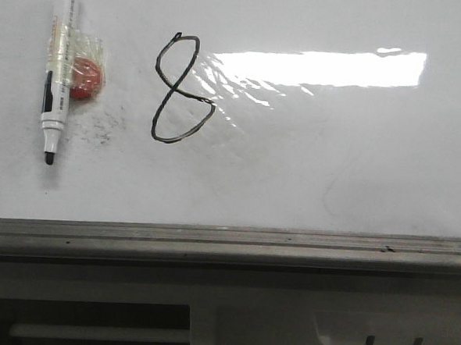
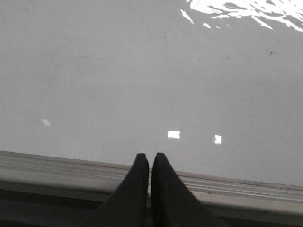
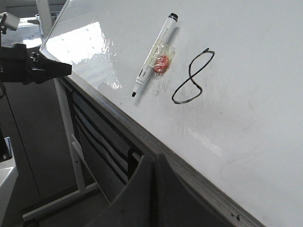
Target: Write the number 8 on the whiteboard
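Note:
A thin black number 8 [image 1: 181,90] is drawn on the glossy whiteboard [image 1: 333,163], left of the glare. It also shows in the right wrist view [image 3: 193,78]. A white marker [image 1: 59,64] with a black tip and a red ball taped to it lies on the board left of the 8, and shows in the right wrist view [image 3: 154,54]. My left gripper [image 2: 149,158] is shut and empty over the board's edge rail [image 2: 57,168]. My right gripper [image 3: 155,158] is shut and empty beside the board's edge [image 3: 189,172]. Neither gripper shows in the front view.
The grey edge rail [image 1: 226,243] runs along the board's near side, with a grey slotted panel [image 1: 284,324] below it. The other arm [image 3: 28,66] shows in the right wrist view, beyond the board's corner. Faint grey smudges [image 1: 100,133] lie near the marker tip.

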Action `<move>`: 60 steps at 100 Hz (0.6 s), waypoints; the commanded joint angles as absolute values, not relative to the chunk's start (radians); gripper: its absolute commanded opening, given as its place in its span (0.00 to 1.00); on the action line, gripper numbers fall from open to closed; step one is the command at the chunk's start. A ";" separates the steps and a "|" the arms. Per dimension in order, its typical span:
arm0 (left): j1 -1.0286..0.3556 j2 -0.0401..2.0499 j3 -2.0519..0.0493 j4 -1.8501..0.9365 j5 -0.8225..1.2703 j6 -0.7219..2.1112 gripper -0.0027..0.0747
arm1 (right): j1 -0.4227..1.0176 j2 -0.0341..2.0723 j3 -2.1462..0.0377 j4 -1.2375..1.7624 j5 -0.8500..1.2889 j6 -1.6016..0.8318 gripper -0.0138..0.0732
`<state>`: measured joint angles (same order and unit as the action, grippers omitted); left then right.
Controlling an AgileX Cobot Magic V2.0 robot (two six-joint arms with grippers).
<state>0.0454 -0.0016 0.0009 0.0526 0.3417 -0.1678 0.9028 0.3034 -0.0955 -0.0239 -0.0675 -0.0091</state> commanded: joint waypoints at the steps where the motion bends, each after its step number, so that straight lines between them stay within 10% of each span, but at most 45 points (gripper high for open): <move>1: 0.045 -0.034 0.033 0.042 0.301 -0.179 0.01 | 0.902 0.307 -0.123 -0.033 -0.151 -0.018 0.09; 60: 0.045 -0.034 0.033 0.042 0.301 -0.179 0.01 | 0.880 0.307 -0.123 -0.033 -0.151 -0.018 0.09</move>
<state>0.0454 -0.0016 0.0009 0.0519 0.3417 -0.1675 0.8997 0.3034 -0.0955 -0.0239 -0.0675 -0.0091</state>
